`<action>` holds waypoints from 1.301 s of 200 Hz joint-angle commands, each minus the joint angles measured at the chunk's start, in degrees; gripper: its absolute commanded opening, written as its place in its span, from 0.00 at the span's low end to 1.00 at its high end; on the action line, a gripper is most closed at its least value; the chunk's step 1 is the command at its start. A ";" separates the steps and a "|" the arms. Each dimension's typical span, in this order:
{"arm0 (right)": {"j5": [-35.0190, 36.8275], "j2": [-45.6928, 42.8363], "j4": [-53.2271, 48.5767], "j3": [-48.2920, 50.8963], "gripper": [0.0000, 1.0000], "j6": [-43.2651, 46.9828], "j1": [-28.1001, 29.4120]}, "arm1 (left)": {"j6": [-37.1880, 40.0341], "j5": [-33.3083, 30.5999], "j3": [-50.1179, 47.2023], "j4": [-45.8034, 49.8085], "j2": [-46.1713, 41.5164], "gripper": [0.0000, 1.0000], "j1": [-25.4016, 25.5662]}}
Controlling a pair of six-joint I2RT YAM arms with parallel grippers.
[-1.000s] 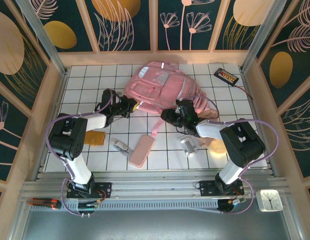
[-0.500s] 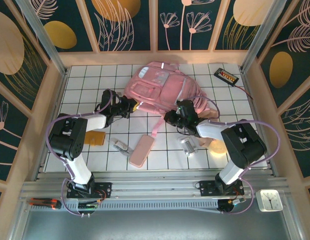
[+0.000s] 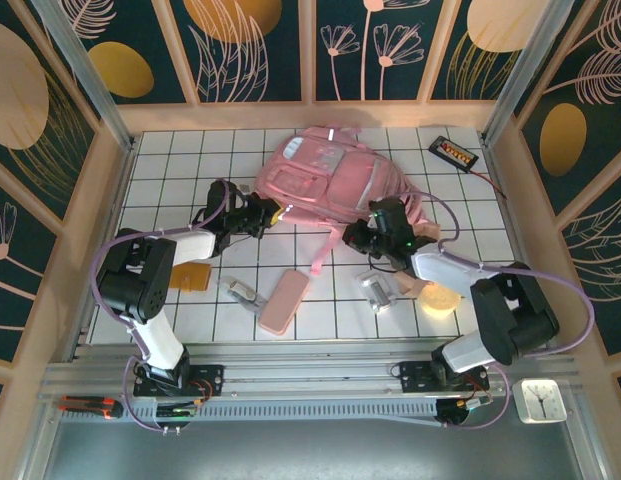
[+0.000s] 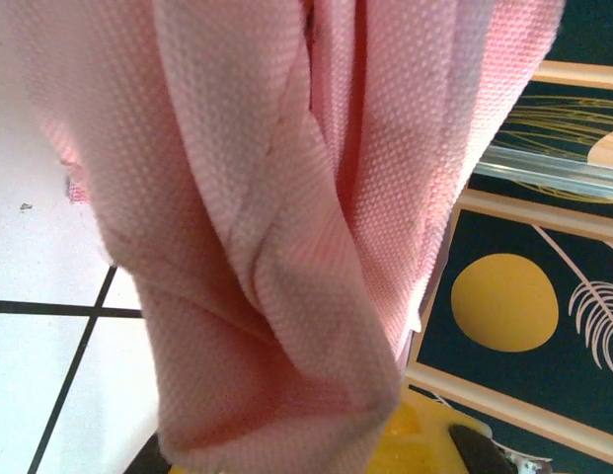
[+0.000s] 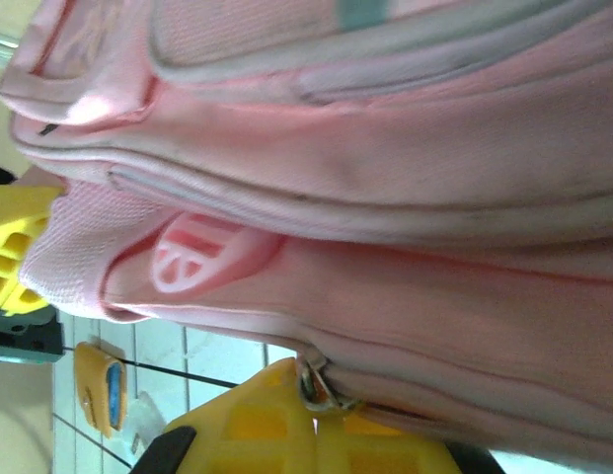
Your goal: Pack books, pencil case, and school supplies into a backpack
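The pink backpack (image 3: 330,178) lies at the back middle of the tiled table. My left gripper (image 3: 269,213) is shut on a fold of its pink fabric (image 4: 276,296) at its left edge. My right gripper (image 3: 367,236) is shut on a small metal zip pull (image 5: 324,388) at the backpack's (image 5: 385,197) near right edge, between its yellow fingers (image 5: 257,434). The salmon pencil case (image 3: 282,302) lies in front of the backpack, apart from both grippers. An orange-brown pad (image 3: 193,277) and silver clips (image 3: 242,293) (image 3: 378,290) lie on the tiles. The books are out of view.
A black slab with an orange label (image 3: 453,152) lies at the back right, its cable running along the right wall. A pale yellow round object (image 3: 440,298) sits by the right arm. Wooden walls enclose the table on three sides.
My right gripper has closed on the zip pull and moved right, its arm swinging outward. The backpack has shifted a little with it. The left gripper has kept its hold.
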State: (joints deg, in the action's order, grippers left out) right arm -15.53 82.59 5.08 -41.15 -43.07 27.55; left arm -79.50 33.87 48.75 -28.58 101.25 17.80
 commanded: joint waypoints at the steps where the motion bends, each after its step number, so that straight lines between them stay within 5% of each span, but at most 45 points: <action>1: 3.91 -1.95 -16.02 -1.28 0.00 4.22 -3.92 | 2.48 0.61 2.27 1.99 -2.72 0.01 -1.60; 32: 0.77 -1.63 -22.89 -3.24 0.00 9.19 -6.58 | 4.61 -0.20 3.02 4.04 -4.23 0.01 -2.96; 89: 10.80 -0.59 -33.03 -9.34 0.00 14.77 -7.83 | 14.30 -0.54 6.62 14.33 -4.36 0.01 -7.03; 136: 5.74 1.88 -30.21 -12.02 0.00 17.94 -6.11 | 24.07 0.05 15.51 24.13 0.69 0.02 -9.62; 159: -1.45 3.61 -26.89 -13.66 0.00 18.87 -4.30 | 23.04 2.07 16.83 22.96 2.51 0.02 -9.83; 175: -6.92 4.37 -22.28 -13.37 0.43 16.20 -2.17 | 21.42 2.64 15.48 21.00 2.05 0.02 -9.76; 186: -7.65 5.04 -19.37 -12.93 0.59 13.47 -0.13 | 21.24 2.69 14.62 20.67 1.46 0.02 -9.72; 260: 1.02 10.19 -12.21 -11.00 0.65 1.99 4.62 | 19.12 3.40 11.80 19.30 -0.89 0.01 -9.72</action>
State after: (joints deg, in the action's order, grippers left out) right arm -18.44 91.96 -10.68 -52.86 -36.29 31.31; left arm -59.42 35.14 60.47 -5.87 103.35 8.34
